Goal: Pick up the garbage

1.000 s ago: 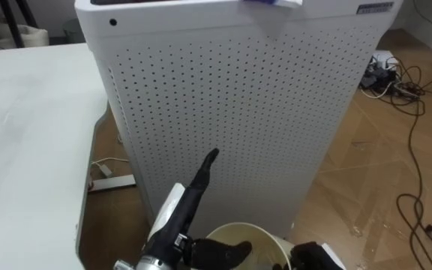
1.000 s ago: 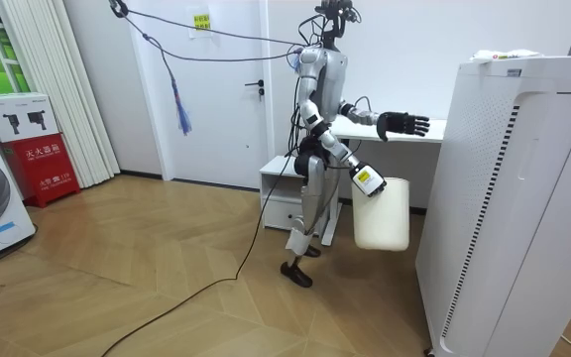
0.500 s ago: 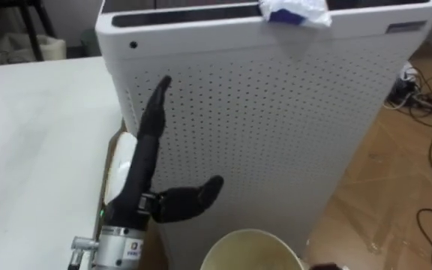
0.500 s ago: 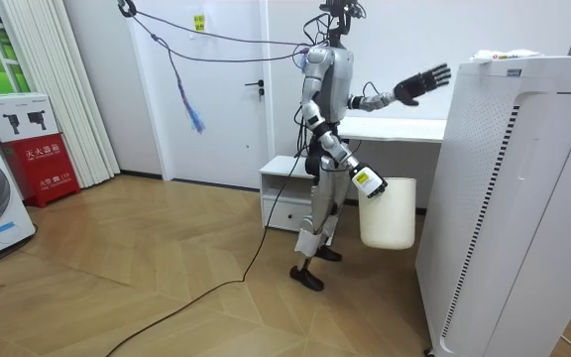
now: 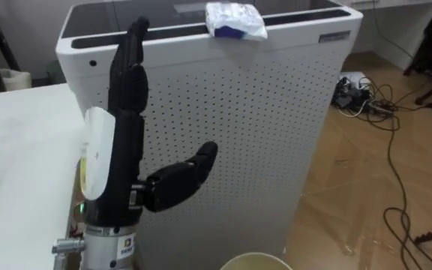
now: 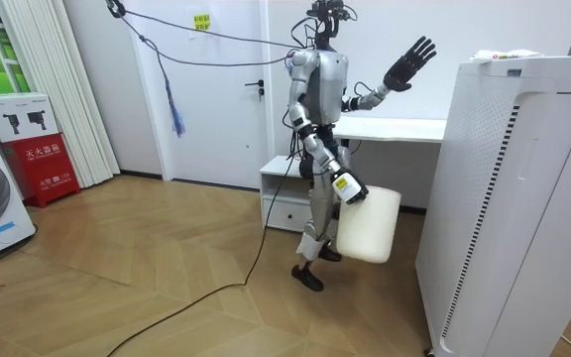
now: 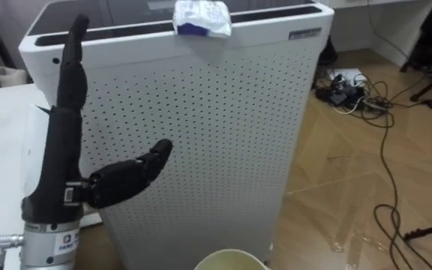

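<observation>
Garbage (image 5: 235,20) — a crumpled white-and-blue wrapper — lies on top of the white perforated cabinet (image 5: 223,127), at the upper centre of the left eye view. The left hand (image 5: 130,150) stands upright in the left half of the frame, fingers straight and thumb spread wide, holding nothing and well short of the wrapper. In the room view, the right hand (image 6: 343,186) is low at the cream bin (image 6: 367,226) — its grip cannot be made out.
</observation>
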You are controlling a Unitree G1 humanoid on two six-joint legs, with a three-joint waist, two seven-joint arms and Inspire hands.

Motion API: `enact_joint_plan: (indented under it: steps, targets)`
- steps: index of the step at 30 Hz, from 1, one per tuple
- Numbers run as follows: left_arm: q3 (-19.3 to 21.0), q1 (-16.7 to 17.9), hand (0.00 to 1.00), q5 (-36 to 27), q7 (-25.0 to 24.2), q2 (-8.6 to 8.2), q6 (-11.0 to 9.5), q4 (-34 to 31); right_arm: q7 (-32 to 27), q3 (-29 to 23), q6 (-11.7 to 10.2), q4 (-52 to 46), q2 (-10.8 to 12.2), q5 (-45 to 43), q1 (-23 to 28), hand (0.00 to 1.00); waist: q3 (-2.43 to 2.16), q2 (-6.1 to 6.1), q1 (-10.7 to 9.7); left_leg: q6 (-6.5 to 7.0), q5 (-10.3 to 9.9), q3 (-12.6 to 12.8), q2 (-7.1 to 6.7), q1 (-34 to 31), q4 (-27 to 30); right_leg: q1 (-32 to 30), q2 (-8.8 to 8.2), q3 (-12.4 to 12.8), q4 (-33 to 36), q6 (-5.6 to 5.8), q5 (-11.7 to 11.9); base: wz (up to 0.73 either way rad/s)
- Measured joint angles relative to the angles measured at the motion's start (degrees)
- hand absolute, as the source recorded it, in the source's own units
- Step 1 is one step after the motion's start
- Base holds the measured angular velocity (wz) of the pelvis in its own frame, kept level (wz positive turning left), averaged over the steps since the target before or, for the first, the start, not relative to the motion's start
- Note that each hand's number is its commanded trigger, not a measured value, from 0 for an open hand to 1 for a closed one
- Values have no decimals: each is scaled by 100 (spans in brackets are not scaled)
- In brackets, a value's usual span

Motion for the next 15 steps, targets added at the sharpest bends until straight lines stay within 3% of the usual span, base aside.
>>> enact_joint_plan:
  steps: [2,4,5,6,7,8,9,10,11,12,13,15]
  targets:
    - [7,-1,0,0,43,-7,-26,0,-1,1,-1,136,-50,-9,0,100,-19,50,58,-63,57,-23,142,-201,587,-2,91,142,109,-87,-49,-36]
    - [42,-4,0,-2,124,-11,-75,20,1,-2,2,162,-84,-84,4,100,-22,70,84,-51,307,-182,137,-481,1141,72,153,389,176,-119,-100,-30]
    - [48,-8,0,1,155,-34,-143,85,-11,-9,5,164,-74,-154,11,100,-8,32,75,-8,274,-361,-17,-657,1166,104,124,539,183,-129,-127,-13]
    - [41,-52,0,36,158,-45,-209,88,-15,-26,5,171,-138,-171,9,100,-14,42,74,10,253,-532,-251,-882,813,96,76,626,172,-113,-153,-18]
    - [42,-74,0,66,177,-43,-250,88,-15,-26,5,181,-184,-164,9,100,-25,40,102,-19,276,-585,-352,-994,528,81,55,684,167,-104,-164,-38]
    - [46,-109,0,123,254,-37,-309,87,-17,-21,8,211,-224,-159,9,100,-28,42,241,-92,403,-677,-500,-1133,-227,78,19,832,167,-80,-194,-67]
    - [82,-112,0,248,345,-55,-343,88,-18,8,39,218,-240,-179,12,100,-33,42,379,-89,751,-801,-615,-1189,-968,112,-20,933,174,-53,-248,-76]
    - [116,-106,0,334,373,-65,-366,90,-20,22,71,225,-229,-213,12,100,-33,29,431,-52,1022,-880,-669,-1202,-1182,131,-47,979,173,-38,-291,-74]
    - [195,-103,0,490,411,-80,-405,89,-6,77,104,236,-221,-257,14,100,-89,-17,492,-9,1386,-1007,-779,-1120,-1391,197,-75,1095,180,38,-388,-59]
    - [243,-114,0,571,478,-67,-429,88,0,122,105,244,-220,-256,10,100,-145,-81,528,129,1492,-991,-888,-1000,-1413,279,-144,1095,139,132,-459,-54]
    - [246,-124,0,606,519,-58,-430,87,1,127,104,243,-221,-249,4,100,-155,-98,556,192,1514,-939,-912,-947,-1392,319,-201,1058,132,169,-479,-50]
    - [251,-196,0,692,594,-16,-418,86,-1,152,105,243,-226,-169,-51,100,-97,-233,634,350,1282,-799,-997,-913,-1041,438,-374,988,124,280,-544,-35]
